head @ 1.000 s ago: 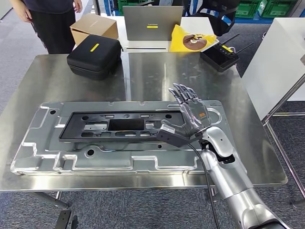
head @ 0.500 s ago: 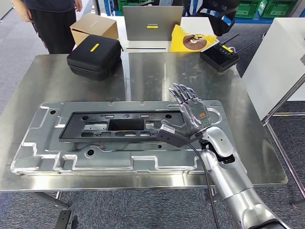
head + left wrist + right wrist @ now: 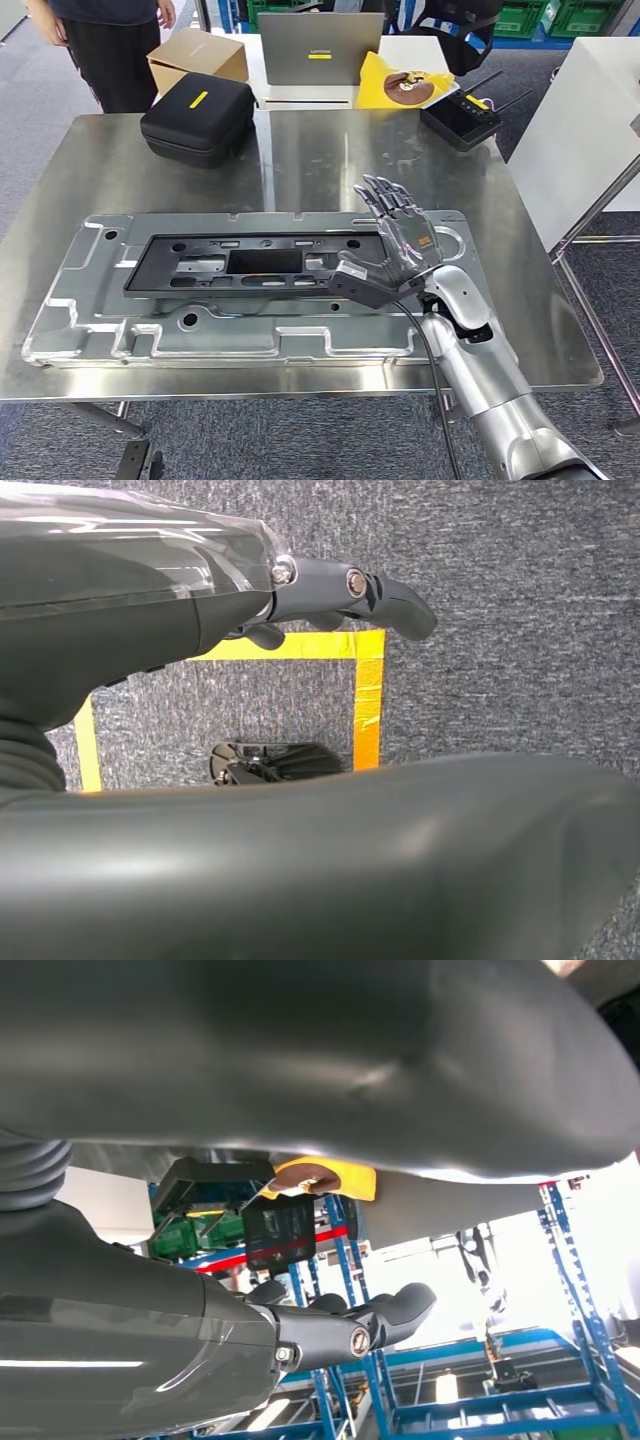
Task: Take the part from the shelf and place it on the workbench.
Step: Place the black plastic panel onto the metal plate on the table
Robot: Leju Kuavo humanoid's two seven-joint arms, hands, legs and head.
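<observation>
the steel surface [image 3: 317, 160] carries a large grey metal panel [image 3: 226, 335] near its front edge, with a black frame part [image 3: 249, 265] on it. a black case [image 3: 198, 118] lies at the far left.

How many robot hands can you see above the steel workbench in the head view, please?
1: the right hand, fingers spread and holding nothing, above the right end of the large metal part on the workbench.
</observation>
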